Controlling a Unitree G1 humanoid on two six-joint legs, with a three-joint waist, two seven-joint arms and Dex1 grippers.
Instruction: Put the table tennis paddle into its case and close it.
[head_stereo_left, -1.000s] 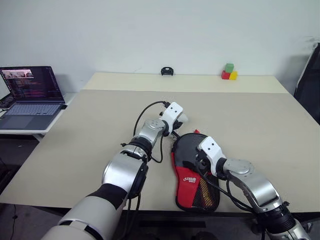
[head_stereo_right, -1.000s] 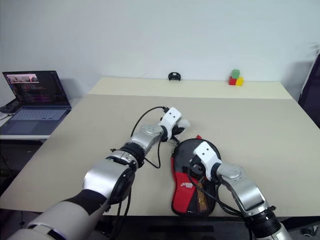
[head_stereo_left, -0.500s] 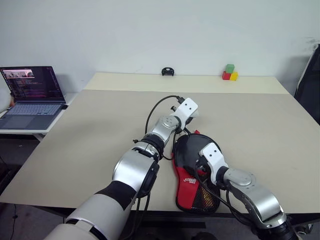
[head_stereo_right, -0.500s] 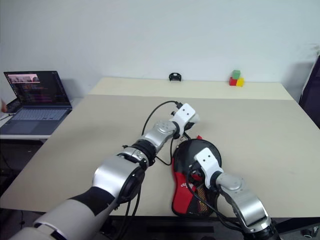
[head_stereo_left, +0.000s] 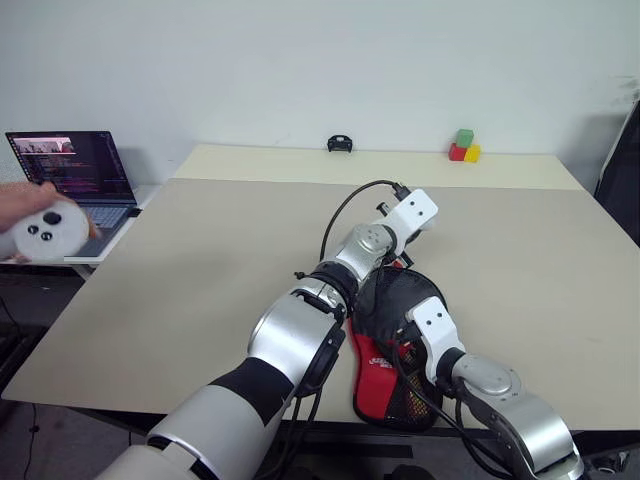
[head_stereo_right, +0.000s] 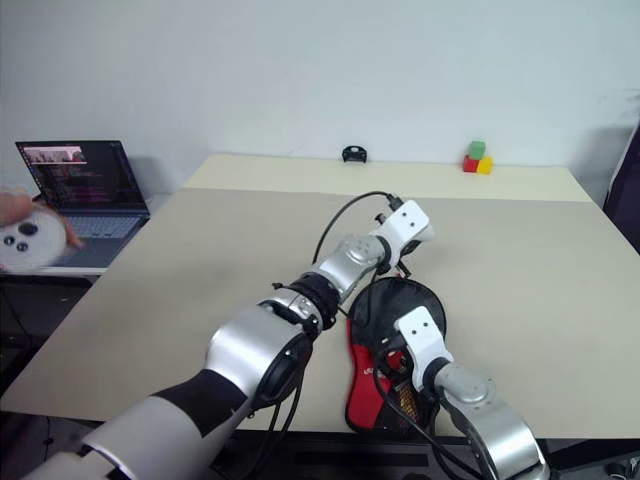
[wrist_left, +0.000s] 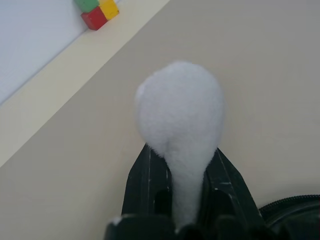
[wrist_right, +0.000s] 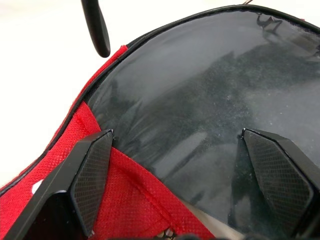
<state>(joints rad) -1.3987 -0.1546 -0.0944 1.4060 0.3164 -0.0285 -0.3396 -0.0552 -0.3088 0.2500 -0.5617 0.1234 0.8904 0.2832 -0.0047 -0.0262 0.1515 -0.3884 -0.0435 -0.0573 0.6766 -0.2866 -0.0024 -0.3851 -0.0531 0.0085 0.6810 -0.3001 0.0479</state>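
Risk is seen: left gripper (wrist_left: 181, 200) is clamped on white fluffy ball (wrist_left: 180, 117) at far rim of case (head_stereo_left: 398, 350) near table (head_stereo_left: 200, 260) front edge, right gripper (wrist_right: 185, 165) spread wide over paddle (wrist_right: 210, 100) face inside, so zipper could be snagged or case dragged off.

A wide beige desk (head_stereo_left: 200, 260) carries a black-and-red paddle case (head_stereo_left: 385, 375) near its front edge. At the far edge sit a small black object (head_stereo_left: 340, 144) and red, green and yellow blocks (head_stereo_left: 462, 147).

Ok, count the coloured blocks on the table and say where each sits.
3, clustered at the table's far right edge: the green block on top, the red block beneath it, the yellow block beside the red. More may be hidden behind them.
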